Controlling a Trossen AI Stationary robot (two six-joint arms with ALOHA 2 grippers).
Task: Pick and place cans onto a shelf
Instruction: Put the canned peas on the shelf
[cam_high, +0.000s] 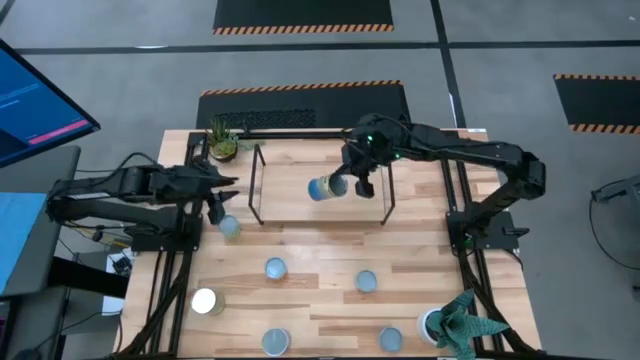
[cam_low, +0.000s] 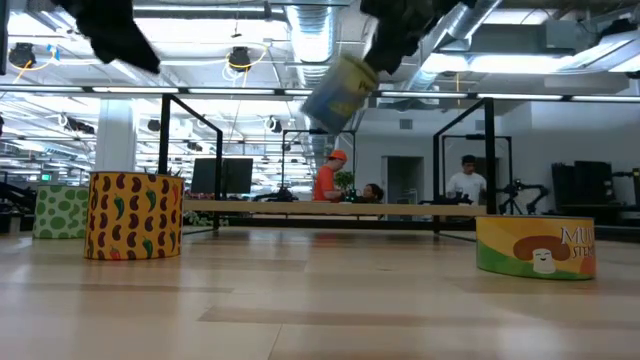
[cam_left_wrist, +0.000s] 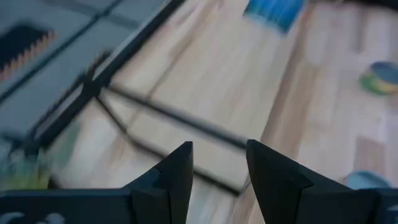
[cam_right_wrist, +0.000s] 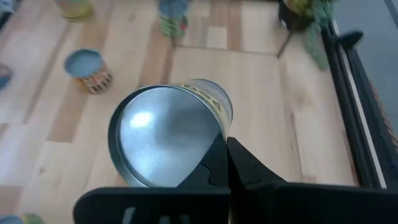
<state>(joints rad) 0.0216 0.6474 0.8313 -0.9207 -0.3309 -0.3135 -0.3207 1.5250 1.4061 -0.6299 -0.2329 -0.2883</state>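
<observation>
My right gripper (cam_high: 352, 183) is shut on a can (cam_high: 324, 188) with a silvery end and yellow label, held tilted in the air above the shelf (cam_high: 262, 185) of thin black rods over a light wood board. In the low view the can (cam_low: 340, 88) hangs high above the table. My left gripper (cam_high: 214, 198) is open and empty at the shelf's left end, beside a can (cam_high: 229, 226) standing on the table. Several more cans stand on the near half of the table, among them one (cam_high: 275, 268) and a white-topped one (cam_high: 205, 300). My right gripper pinches the can's rim (cam_right_wrist: 214, 134) at one side between its two fingers, one finger (cam_right_wrist: 208, 165) lying over the silvery round end and the other on the outer wall. The can is lifted clear and tilted, its silvery end toward the wrist camera.
Potted plants stand at the far left (cam_high: 222, 140) and near right (cam_high: 455, 322) corners. In the low view a chili-patterned can (cam_low: 135, 215) and a mushroom-label can (cam_low: 535, 245) stand on the table. A black frame (cam_high: 465, 215) edges the table. People show in the room behind.
</observation>
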